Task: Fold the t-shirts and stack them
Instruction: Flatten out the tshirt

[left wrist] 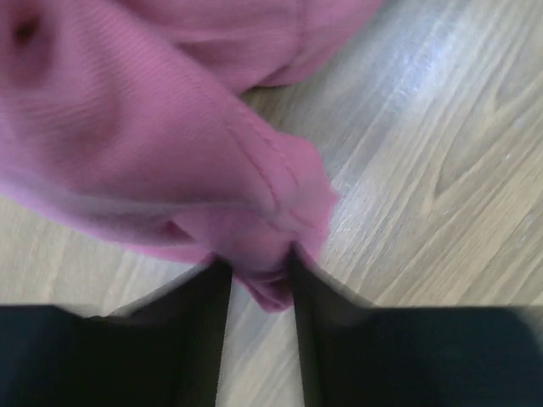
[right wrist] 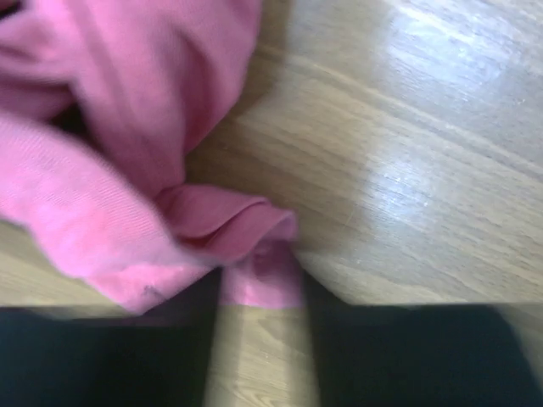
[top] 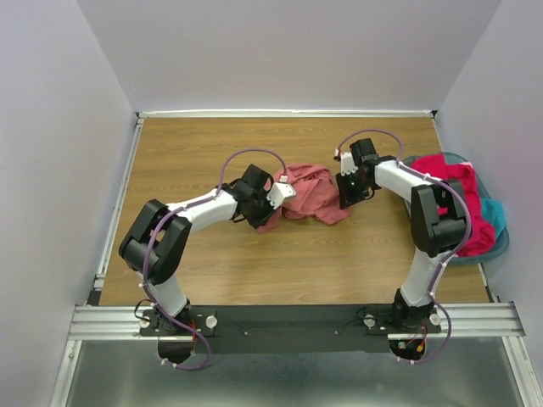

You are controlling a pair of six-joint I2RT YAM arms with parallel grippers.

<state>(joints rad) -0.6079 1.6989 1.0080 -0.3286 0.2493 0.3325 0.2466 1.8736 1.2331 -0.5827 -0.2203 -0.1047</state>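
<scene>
around: teal basket (top: pixel 502 244) with magenta-red t-shirt (top: pixel 454 182), right of salmon-pink t-shirt (top: pixel 310 193)
left fingers (left wrist: pixel 219 297): pinching its left edge
right fingers (right wrist: pixel 316 322): pinching its right edge

Table layout, top view.
One t-shirt (top: pixel 307 195) lies on the table (top: pixel 254 263), centred between the left gripper (top: pixel 283 193) and the right gripper (top: pixel 346 198). Further t-shirts (top: pixel 462 199) lie in the basket (top: pixel 495 248) at the right edge.

Salmon-pink t-shirt (top: pixel 310 197) is lying between black left pincer (left wrist: pixel 260 273) and black right pincer (right wrist: pixel 260 287); magenta-red t-shirt (top: pixel 456 191) is showing beyond the right one.
</scene>
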